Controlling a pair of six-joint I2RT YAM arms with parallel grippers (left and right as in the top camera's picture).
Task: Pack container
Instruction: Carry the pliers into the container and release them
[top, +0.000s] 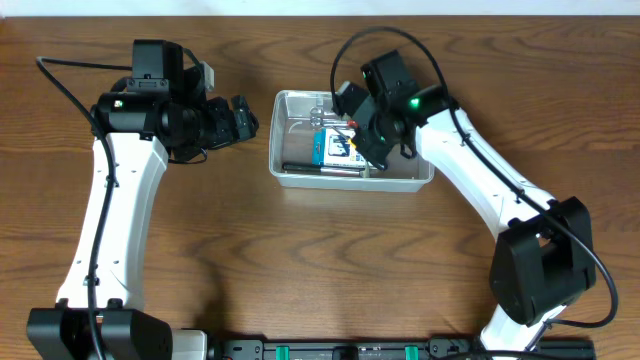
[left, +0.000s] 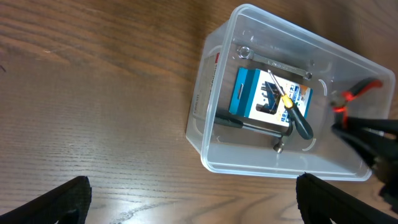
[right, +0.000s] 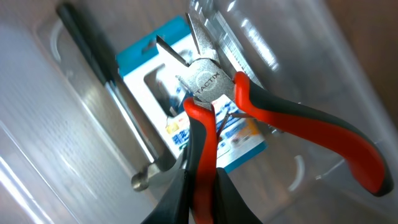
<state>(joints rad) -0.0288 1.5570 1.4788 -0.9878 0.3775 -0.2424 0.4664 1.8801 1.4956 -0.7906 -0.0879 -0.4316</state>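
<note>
R gripper (right: 200, 194): dark fingers at the bottom of the R wrist view, jaws clamped on one handle of the pliers (right: 205, 81). That handle is red w/ a black strip. The other handle swings free to the side, same red/black rubbery grip. Pliers' pivot is bright steel, stamped TACTIX. Their pointed steel nose is parted and hangs over the blue-and-white box (right: 134, 59).

The box is flat card, glossy, w/ print too blurred to read, and lies on the floor of the container (right: 37, 130). Beside the box lies a black-handled tool (right: 87, 43): round matte grip, thin metal shaft, small knob at the end.

Container: clear colourless plastic tub, rectangular, rounded corners, thin rim, smooth shiny walls w/ glare streaks, moulded arcs in the floor. Wood grain shows through it. It stands on the table (left: 93, 93) at centre, toward the far edge, btwn the two arms.

L wrist view: L gripper (left: 196, 202) hangs above bare table, black fingers (left: 62, 202) wide apart at the two lower corners, holding nothing, near the tub but not touching it.

Past them, the tub shows whole, w/ a small label on the near wall. Inside also:
- a screwdriver (left: 293, 117), black/yellow handle, lying across the box
- a slim steel wrench (left: 277, 63) along the far wall

Table is brown wood-grain, matte.
</note>
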